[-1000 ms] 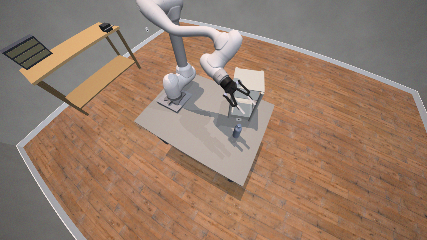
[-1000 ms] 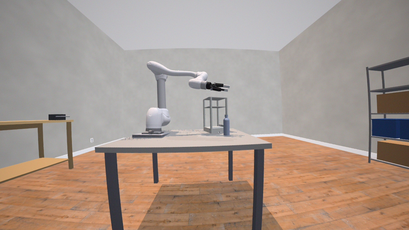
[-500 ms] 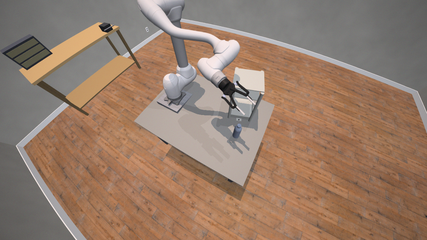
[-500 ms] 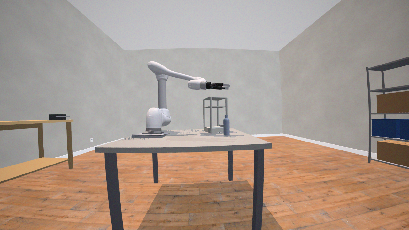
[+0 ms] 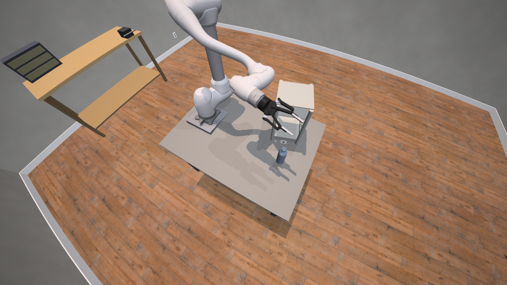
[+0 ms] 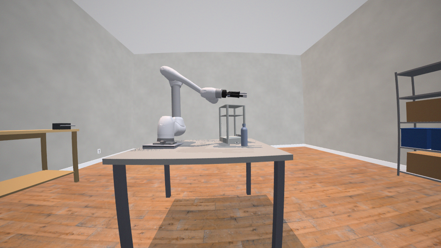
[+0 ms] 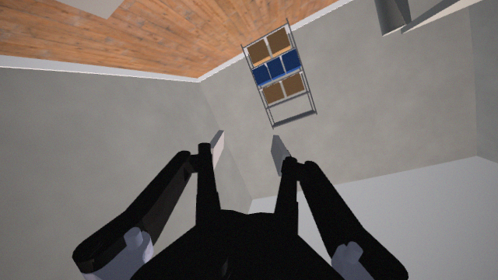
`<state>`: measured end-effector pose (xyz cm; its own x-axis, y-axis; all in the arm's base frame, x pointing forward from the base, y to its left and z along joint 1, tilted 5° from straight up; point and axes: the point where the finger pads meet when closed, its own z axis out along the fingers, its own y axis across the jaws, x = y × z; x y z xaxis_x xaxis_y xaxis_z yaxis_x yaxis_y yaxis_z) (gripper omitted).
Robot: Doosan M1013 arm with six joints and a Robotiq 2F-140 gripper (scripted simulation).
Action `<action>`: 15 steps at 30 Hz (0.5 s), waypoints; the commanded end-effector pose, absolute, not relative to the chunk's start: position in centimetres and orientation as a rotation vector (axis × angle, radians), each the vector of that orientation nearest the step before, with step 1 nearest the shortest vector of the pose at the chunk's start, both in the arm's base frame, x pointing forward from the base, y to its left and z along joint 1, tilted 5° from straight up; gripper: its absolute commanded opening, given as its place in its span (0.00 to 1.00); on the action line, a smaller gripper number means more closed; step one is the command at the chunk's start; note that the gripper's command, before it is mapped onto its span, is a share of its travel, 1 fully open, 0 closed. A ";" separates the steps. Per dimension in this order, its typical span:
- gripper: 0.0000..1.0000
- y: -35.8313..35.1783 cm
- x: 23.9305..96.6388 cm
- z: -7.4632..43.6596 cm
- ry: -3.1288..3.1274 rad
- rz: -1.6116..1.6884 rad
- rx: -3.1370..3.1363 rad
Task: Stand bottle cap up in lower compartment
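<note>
Gripper (image 6: 242, 94): half open, empty, above the shelving unit (image 6: 227, 122).
Bottle (image 6: 244, 135): upright; descend, straddle mid-body.

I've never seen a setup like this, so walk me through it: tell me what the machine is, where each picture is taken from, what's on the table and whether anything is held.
The white machine is a robot arm bolted to a grey table. Its black gripper hangs in the air above a small shelving unit, fingers partly apart, holding nothing. One picture looks down from high above, one looks across the room at table height, and one comes from a camera on the wrist, showing the fingers against the room's wall. A blue bottle stands upright on the table beside the unit, untouched.
</note>
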<state>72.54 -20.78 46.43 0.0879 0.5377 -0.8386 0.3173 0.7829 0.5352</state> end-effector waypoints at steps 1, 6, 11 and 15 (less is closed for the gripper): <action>0.48 -20.6 72.5 46.2 1.526 0.213 0.686; 0.48 -20.4 72.5 46.1 1.530 0.216 0.679; 0.48 -20.5 72.5 46.1 1.531 0.215 0.674; 0.48 -21.0 72.7 46.5 1.523 0.200 0.608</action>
<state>72.60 -20.73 46.33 0.0650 0.5090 -0.8583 0.2643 0.8206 0.5067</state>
